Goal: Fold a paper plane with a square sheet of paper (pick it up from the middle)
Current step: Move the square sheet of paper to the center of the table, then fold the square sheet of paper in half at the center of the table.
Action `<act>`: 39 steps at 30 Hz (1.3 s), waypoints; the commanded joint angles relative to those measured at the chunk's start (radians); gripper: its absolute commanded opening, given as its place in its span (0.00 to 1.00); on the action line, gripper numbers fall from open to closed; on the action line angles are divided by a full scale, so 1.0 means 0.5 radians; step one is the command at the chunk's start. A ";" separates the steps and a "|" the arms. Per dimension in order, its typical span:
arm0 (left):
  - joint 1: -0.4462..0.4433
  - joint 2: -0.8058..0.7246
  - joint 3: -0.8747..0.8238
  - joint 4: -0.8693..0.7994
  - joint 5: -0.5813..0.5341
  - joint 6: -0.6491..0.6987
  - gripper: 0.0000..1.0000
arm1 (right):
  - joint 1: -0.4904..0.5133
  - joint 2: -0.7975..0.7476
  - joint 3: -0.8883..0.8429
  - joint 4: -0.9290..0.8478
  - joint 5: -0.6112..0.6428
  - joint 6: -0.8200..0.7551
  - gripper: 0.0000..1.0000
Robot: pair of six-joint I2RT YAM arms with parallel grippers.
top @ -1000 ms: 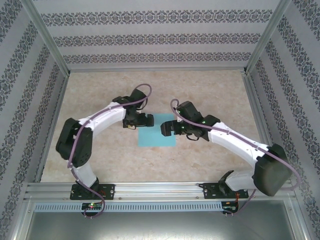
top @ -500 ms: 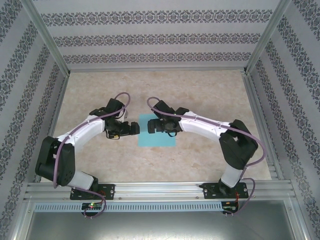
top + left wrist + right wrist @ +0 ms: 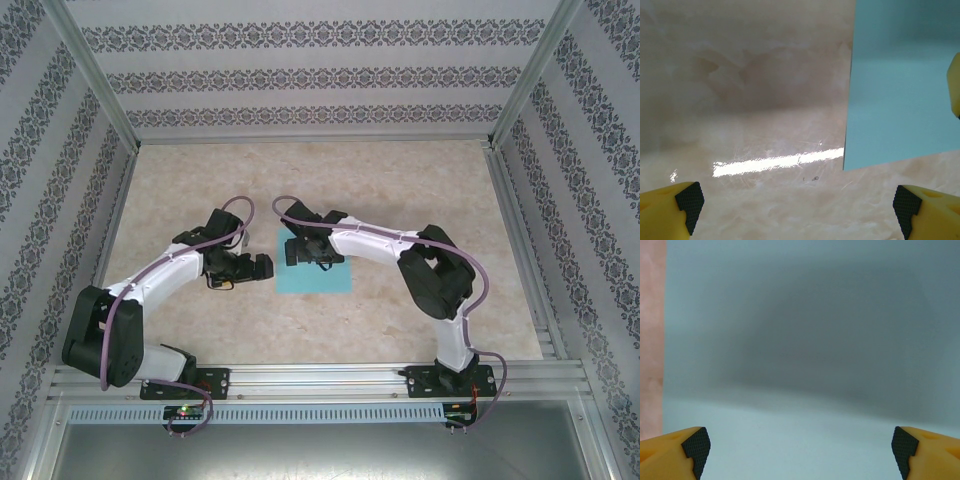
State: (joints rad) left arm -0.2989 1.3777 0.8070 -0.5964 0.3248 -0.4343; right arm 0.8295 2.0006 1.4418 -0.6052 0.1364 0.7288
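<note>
Now, the sheet [image 3: 325,278] lies flat on the table [image 3: 420,190], about mid-table, between the two arms. It is square and light turquoise, with no crease to be seen.

Right gripper [image 3: 297,252]:
- It sits over the far-left part of the sheet, the arm reaching in from the right.
- The jaws are wide and hold nothing.
- In the wrist view the yellow fingers [image 3: 670,450] with black pads sit at the bottom corners, far apart, midpoint [image 3: 800,445].
- The sheet [image 3: 815,340] spreads between and beyond them, greyed by a broad shadow in its upper part.
- A thin strip of table [image 3: 652,340] runs down the left edge of that view.
- Whether the tips touch the paper, I cannot tell.

Left gripper [image 3: 262,268]:
- It is just left of the sheet's left edge, over bare table, pointing toward the sheet.
- The jaws are wide and empty.
- In the wrist view the fingers [image 3: 670,215] sit at the lower corners, midpoint [image 3: 796,202].
- Marbled table [image 3: 740,75] lies between them, crossed by a bright glare streak.
- The sheet [image 3: 900,85] shows its straight edge and one corner on the right of that view.

The two grippers are near each other but apart.
</note>
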 commanded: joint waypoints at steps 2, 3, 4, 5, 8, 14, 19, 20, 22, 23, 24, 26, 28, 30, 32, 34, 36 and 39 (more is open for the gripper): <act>0.024 -0.038 -0.039 0.079 -0.007 -0.037 1.00 | 0.022 0.062 0.085 -0.119 0.126 0.057 0.94; 0.023 -0.038 -0.039 0.080 -0.008 -0.038 1.00 | 0.024 0.072 0.093 -0.132 0.136 0.070 0.93; 0.024 -0.037 -0.038 0.081 -0.008 -0.038 1.00 | 0.025 0.083 0.095 -0.134 0.139 0.085 0.93; 0.022 -0.037 -0.037 0.086 -0.004 -0.036 1.00 | 0.025 0.098 0.095 -0.133 0.127 0.102 0.91; 0.023 -0.033 -0.039 0.096 0.000 -0.033 1.00 | 0.025 0.134 0.097 -0.121 0.111 0.151 0.90; 0.023 -0.016 -0.058 0.132 0.036 -0.040 1.00 | 0.030 0.196 0.143 -0.141 0.120 0.179 0.87; 0.024 -0.025 -0.053 0.138 0.048 -0.041 1.00 | 0.033 0.238 0.212 -0.188 0.152 0.190 0.85; 0.022 -0.025 -0.055 0.142 0.048 -0.040 1.00 | 0.032 0.252 0.222 -0.193 0.154 0.189 0.83; 0.024 -0.023 -0.062 0.147 0.052 -0.042 1.00 | 0.035 0.272 0.233 -0.192 0.142 0.197 0.82; 0.022 -0.019 -0.064 0.151 0.058 -0.044 1.00 | 0.034 0.292 0.235 -0.195 0.140 0.203 0.81; 0.024 -0.017 -0.069 0.156 0.062 -0.045 1.00 | 0.034 0.307 0.237 -0.198 0.134 0.210 0.81; 0.024 -0.014 -0.073 0.161 0.072 -0.047 1.00 | 0.034 0.329 0.222 -0.184 0.116 0.227 0.81; 0.022 -0.015 -0.075 0.161 0.079 -0.046 1.00 | 0.034 0.346 0.215 -0.176 0.103 0.233 0.80; 0.024 -0.012 -0.072 0.165 0.092 -0.051 1.00 | 0.043 0.373 0.234 -0.209 0.137 0.227 0.79; 0.022 -0.007 -0.067 0.162 0.098 -0.046 1.00 | 0.047 0.411 0.256 -0.251 0.160 0.224 0.79; 0.024 -0.007 -0.065 0.162 0.101 -0.048 1.00 | 0.047 0.429 0.237 -0.240 0.160 0.226 0.78; 0.024 -0.005 -0.068 0.165 0.100 -0.046 1.00 | 0.047 0.441 0.221 -0.223 0.157 0.227 0.77; 0.020 0.009 -0.077 0.169 0.106 -0.046 1.00 | 0.047 0.465 0.216 -0.215 0.146 0.219 0.76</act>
State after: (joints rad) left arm -0.2989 1.3785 0.7799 -0.5327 0.3641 -0.4496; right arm 0.8429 2.1529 1.5692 -0.6914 0.2058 0.8318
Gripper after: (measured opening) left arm 0.999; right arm 0.759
